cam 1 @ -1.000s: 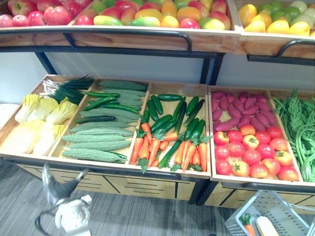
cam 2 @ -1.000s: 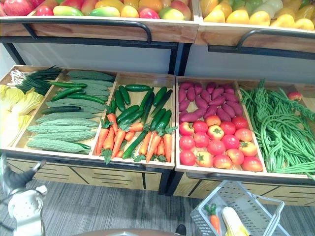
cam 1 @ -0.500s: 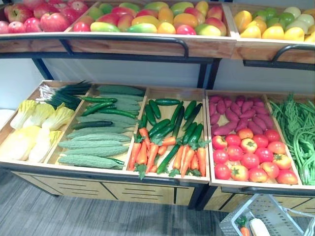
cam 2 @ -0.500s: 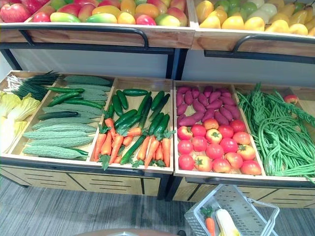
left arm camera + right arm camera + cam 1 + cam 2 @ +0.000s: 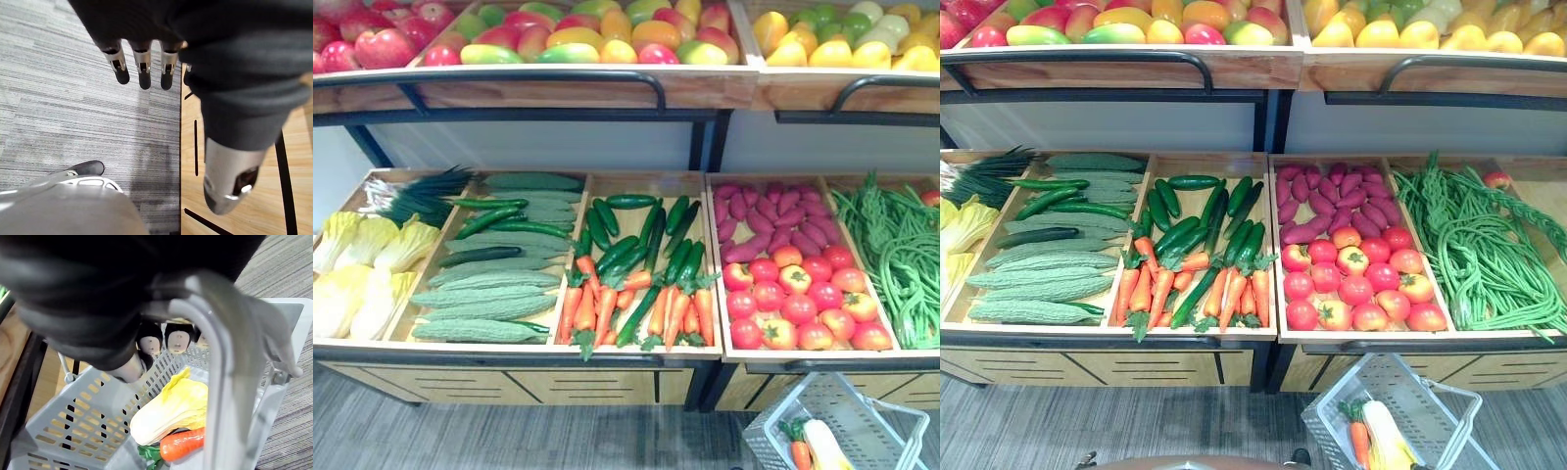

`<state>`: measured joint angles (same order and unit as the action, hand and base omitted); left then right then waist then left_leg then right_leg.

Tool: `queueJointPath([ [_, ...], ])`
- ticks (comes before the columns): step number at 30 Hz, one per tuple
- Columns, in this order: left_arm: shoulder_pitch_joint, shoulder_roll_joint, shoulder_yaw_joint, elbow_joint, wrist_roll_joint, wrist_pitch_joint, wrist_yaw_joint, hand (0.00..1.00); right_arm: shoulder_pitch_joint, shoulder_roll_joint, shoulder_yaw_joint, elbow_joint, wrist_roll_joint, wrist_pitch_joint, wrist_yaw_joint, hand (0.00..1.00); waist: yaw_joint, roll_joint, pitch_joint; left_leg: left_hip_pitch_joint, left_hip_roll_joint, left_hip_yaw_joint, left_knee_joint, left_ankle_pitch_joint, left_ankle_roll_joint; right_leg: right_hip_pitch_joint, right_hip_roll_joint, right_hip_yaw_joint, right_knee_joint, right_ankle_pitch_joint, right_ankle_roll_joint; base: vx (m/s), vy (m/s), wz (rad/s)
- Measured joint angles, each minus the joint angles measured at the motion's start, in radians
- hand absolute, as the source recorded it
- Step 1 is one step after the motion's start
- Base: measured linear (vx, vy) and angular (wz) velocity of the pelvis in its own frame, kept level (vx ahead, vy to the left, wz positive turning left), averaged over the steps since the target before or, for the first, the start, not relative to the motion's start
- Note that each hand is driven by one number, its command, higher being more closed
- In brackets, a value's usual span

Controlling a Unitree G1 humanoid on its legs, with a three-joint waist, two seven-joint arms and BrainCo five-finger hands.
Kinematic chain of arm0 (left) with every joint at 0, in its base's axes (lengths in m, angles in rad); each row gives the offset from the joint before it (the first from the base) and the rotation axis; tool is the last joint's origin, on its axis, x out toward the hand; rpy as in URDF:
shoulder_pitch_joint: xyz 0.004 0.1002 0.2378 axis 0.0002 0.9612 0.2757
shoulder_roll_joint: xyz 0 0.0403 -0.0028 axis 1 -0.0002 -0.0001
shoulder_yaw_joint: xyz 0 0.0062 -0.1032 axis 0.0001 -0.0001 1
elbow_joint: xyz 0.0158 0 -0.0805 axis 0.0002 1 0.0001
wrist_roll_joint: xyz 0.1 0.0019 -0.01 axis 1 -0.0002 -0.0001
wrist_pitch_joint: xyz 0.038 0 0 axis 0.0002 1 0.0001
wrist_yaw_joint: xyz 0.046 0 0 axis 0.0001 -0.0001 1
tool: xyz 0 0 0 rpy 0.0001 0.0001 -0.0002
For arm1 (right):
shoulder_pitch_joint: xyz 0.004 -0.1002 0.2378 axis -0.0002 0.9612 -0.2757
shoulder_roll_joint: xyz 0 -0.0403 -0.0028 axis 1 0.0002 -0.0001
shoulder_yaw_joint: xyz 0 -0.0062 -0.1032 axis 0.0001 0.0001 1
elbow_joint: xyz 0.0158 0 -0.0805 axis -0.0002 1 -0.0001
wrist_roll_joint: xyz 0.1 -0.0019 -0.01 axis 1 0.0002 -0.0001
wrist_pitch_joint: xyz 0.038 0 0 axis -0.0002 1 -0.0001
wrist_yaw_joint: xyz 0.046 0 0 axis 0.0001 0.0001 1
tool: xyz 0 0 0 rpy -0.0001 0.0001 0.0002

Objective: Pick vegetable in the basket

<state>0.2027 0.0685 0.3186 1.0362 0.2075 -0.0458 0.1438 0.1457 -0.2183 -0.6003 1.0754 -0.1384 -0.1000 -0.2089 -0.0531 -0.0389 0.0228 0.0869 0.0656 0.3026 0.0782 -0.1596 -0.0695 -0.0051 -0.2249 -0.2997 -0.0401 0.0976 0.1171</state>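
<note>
Cabbage (image 5: pixel 171 413) and carrot (image 5: pixel 185 442) lie in basket (image 5: pixel 63 431) gripped by right hand (image 5: pixel 150 341).

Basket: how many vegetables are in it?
2: a carrot and a Chinese cabbage, side by side in the grey basket hanging from the right hand; more may hide beneath.

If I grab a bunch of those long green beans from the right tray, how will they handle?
Probably floppy: the long green beans lie in thin, curving strands, so the ends would likely droop. They look tangled in one heap, so a pinch may drag neighbours along. Likely light for their bulk.
</note>
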Motion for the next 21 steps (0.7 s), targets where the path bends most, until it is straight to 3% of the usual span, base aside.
queueJointPath([
  [2, -0.01, 0.006, -0.024, -0.002, -0.009, -0.001, 0.001, 0.0, -0.003, 0.001, 0.014, 0.0, 0.0, -0.003, 0.002, 1.0, 0.001, 0.002, 0.015, -0.018, 0.021, 0.018, 0.078, -0.046, 0.0, -0.031, -0.001, 0.024, 0.077, -0.03, 0.001, -0.07, 0.019, -0.32],
  [6, -0.026, 0.039, -0.104, -0.002, -0.008, -0.013, 0.008, 0.0, -0.045, 0.022, 0.026, -0.01, -0.001, -0.015, 0.008, 1.0, 0.0, -0.012, 0.026, -0.097, 0.037, 0.101, 0.188, -0.112, 0.012, -0.124, -0.004, 0.117, 0.091, 0.0, 0.026, -0.07, 0.062, -0.58],
  [8, -0.038, 0.056, -0.129, -0.007, -0.008, -0.018, 0.004, 0.0, -0.079, 0.044, 0.036, -0.012, 0.0, -0.013, 0.009, 1.0, -0.002, -0.024, 0.039, -0.123, 0.031, 0.184, 0.215, -0.116, 0.053, -0.142, 0.0, 0.149, -0.007, 0.027, -0.037, -0.13, 0.091, -0.81],
  [9, -0.044, 0.046, -0.129, -0.004, -0.008, -0.019, 0.004, 0.0, -0.094, 0.044, 0.041, -0.011, 0.0, -0.011, 0.008, 1.0, 0.003, -0.007, 0.05, -0.12, 0.049, 0.214, 0.192, -0.11, 0.063, -0.134, 0.004, 0.087, -0.016, -0.05, -0.077, -0.16, 0.112, -1.17],
  [10, -0.06, 0.018, -0.142, -0.022, -0.008, -0.024, 0.003, 0.0, -0.137, 0.039, 0.052, -0.01, 0.0, -0.008, 0.008, 1.0, 0.012, 0.061, 0.092, -0.095, 0.099, 0.268, 0.156, -0.091, 0.068, -0.178, 0.013, -0.033, 0.191, -0.079, -0.123, -0.09, 0.134, -1.14],
  [11, -0.06, 0.015, -0.158, -0.041, -0.008, -0.034, 0.002, 0.0, -0.16, 0.039, 0.06, -0.011, 0.0, -0.009, 0.007, 1.0, 0.004, 0.071, 0.118, -0.063, 0.11, 0.298, 0.128, -0.078, 0.071, -0.198, 0.0, -0.086, 0.369, -0.11, -0.147, -0.04, 0.195, -1.42],
  [12, -0.06, 0.023, -0.161, -0.047, -0.009, -0.038, -0.001, 0.0, -0.172, 0.04, 0.066, -0.008, 0.0, -0.009, 0.006, 1.0, 0.006, 0.058, 0.125, -0.035, 0.1, 0.363, 0.096, -0.067, 0.078, -0.188, -0.033, -0.133, 0.546, -0.146, -0.16, 0.02, 0.153, -1.51],
  [13, -0.05, 0.028, -0.163, -0.049, -0.009, -0.038, -0.001, 0.0, -0.182, 0.04, 0.078, -0.008, 0.0, -0.011, -0.002, 1.0, 0.02, 0.037, 0.125, -0.007, 0.086, 0.435, 0.083, -0.065, 0.079, -0.148, -0.062, -0.147, 0.652, -0.181, -0.157, 0.01, 0.083, -1.51],
  [17, -0.049, 0.05, -0.156, -0.04, -0.009, -0.037, 0.002, 0.0, -0.223, 0.038, 0.163, -0.006, -0.004, -0.015, -0.005, 1.0, 0.039, -0.007, 0.108, -0.002, 0.094, 0.61, 0.117, -0.065, 0.08, -0.082, -0.097, -0.202, 0.627, -0.22, -0.124, 0.03, -0.04, -1.49],
  [19, -0.051, 0.05, -0.156, -0.04, -0.008, -0.039, 0.002, 0.0, -0.233, 0.037, 0.205, -0.007, -0.011, -0.016, -0.005, 1.0, 0.038, -0.009, 0.105, 0.0, 0.109, 0.672, 0.141, -0.065, 0.08, -0.088, -0.109, -0.225, 0.596, -0.227, -0.103, 0.03, -0.118, -1.23],
  [21, -0.051, 0.043, -0.154, -0.039, -0.008, -0.039, 0.002, 0.0, -0.228, 0.035, 0.266, -0.006, -0.019, -0.017, -0.004, 1.0, 0.041, 0.001, 0.097, 0.0, 0.155, 0.763, 0.21, -0.066, 0.079, -0.093, -0.075, -0.254, 0.5, -0.254, -0.058, 0.07, -0.237, -1.39],
])
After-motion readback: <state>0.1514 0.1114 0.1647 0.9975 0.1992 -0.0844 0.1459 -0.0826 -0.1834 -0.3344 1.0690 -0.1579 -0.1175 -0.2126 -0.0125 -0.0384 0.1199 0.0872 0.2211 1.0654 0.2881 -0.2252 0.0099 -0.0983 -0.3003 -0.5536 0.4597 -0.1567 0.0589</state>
